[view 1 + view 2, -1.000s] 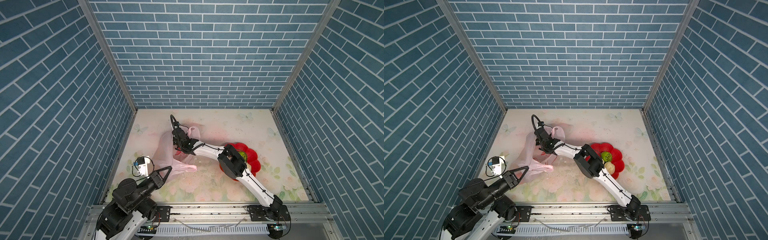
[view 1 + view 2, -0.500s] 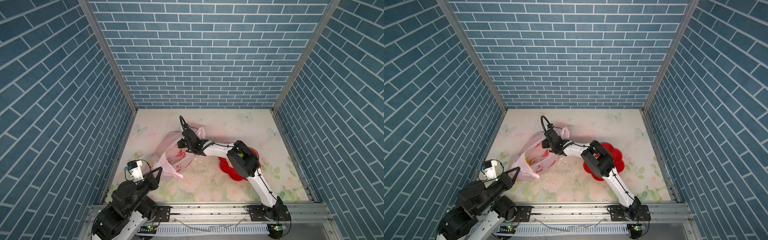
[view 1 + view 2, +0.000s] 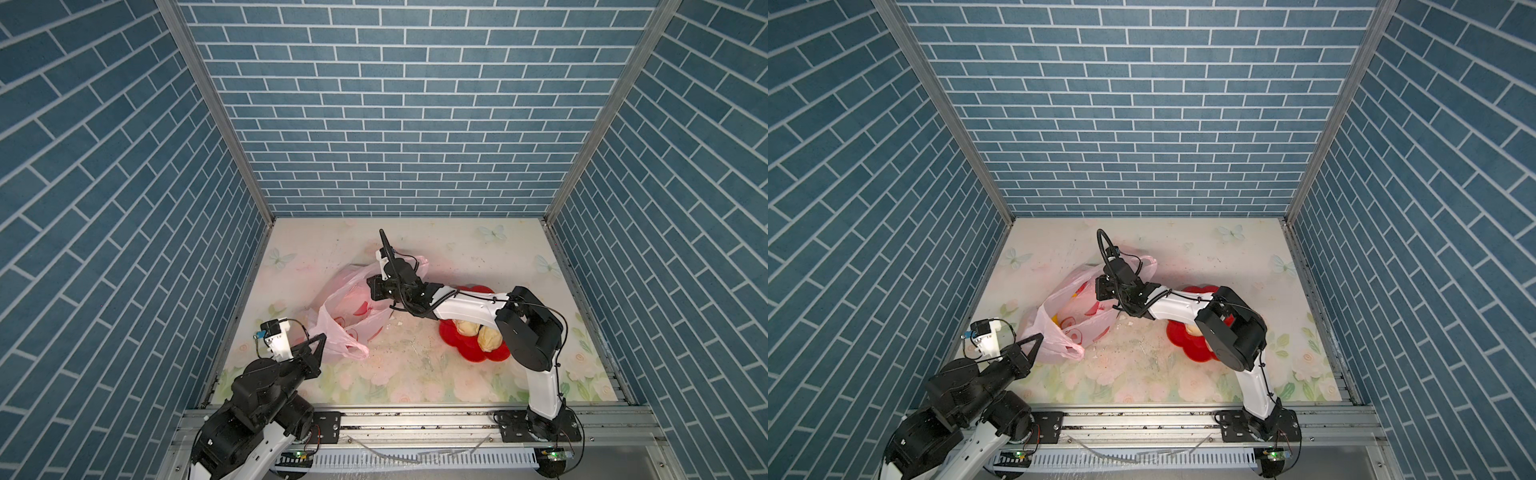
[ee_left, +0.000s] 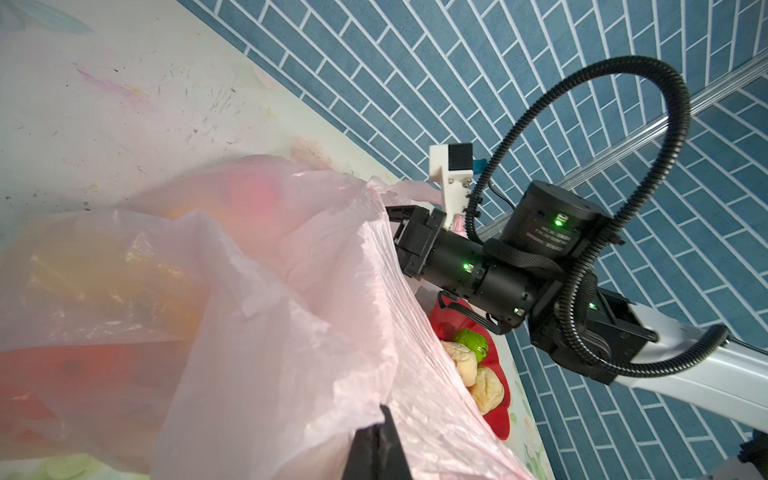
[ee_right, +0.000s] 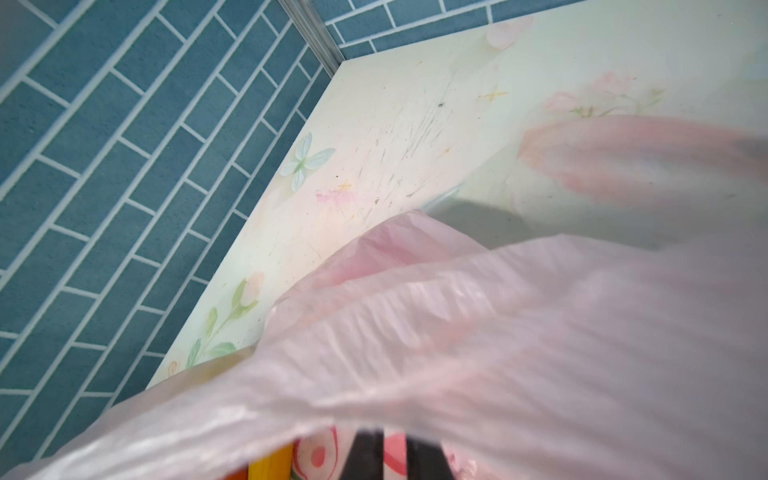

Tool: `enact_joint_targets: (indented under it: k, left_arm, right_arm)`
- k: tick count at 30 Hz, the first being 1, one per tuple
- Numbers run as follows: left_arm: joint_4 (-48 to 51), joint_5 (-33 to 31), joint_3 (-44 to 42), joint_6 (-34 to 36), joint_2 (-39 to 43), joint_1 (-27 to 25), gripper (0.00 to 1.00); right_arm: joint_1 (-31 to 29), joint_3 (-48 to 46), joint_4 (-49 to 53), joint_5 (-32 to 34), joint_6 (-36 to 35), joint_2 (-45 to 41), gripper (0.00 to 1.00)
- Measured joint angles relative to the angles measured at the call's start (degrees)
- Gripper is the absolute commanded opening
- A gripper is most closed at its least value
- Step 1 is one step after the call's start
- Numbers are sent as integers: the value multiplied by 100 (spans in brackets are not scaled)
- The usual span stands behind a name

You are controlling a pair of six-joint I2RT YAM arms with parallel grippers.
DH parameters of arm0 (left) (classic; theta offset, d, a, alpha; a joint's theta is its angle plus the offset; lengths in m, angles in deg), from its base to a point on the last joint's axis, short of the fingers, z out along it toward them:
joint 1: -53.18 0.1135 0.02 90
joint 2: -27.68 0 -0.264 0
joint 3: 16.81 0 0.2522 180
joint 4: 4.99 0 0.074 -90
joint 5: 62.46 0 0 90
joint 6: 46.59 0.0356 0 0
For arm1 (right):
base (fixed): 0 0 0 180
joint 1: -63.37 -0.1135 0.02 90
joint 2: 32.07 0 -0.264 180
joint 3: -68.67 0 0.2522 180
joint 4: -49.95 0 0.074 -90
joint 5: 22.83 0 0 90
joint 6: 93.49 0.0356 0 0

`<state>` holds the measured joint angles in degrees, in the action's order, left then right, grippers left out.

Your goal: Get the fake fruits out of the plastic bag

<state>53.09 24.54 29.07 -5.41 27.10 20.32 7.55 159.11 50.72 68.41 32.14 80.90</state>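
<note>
Pink bag (image 3: 353,299) sat pinched tight in left fingers (image 4: 378,453); right fingers (image 5: 368,457) were buried, state unclear. Hard tugging could've ripped that film.

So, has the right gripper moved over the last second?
Yes. In both top views the right gripper has shifted right, nearer the plate, which has stayed put.

Bright, even light; plastic bag (image 5: 498,332) blurred in right wrist view.

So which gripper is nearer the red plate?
Right. The right gripper is at the far edge of the bag, near the plate; the left gripper holds its front edge, farther off.
</note>
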Motion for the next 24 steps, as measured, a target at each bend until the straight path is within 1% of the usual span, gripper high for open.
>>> enact_joint_targets:
  k: [3,5,7,10,11,13,17,19,24]
  left_arm:
    - [-81,-83,0,-11,0,0,0]
    - [-118,-153,9,-22,0,0,0]
    - [-144,-216,52,-22,0,0,0]
    - [-142,-227,201,-15,0,0,0]
    - [-140,-221,251,-9,0,0,0]
    - [-131,-186,358,9,0,0,0]
    - [-127,-74,463,46,0,0,0]
    - [-107,-15,466,70,0,0,0]
    - [2,83,466,87,0,0,0]
  right_arm:
    - [-9,-22,498,-114,-315,-308,33]
    - [-26,-13,1016,-168,-647,-560,44]
    - [-101,59,1751,-151,-1169,-870,56]
    - [-262,459,2769,13,-1989,-1126,68]
    - [-295,629,3029,81,-2271,-1167,70]
    - [-376,1014,3482,227,-2874,-1202,74]
    - [-407,1749,4140,564,-3926,-1071,76]
    - [-409,2135,4288,745,-4415,-837,77]
    - [-409,2669,4485,920,-5217,-50,77]
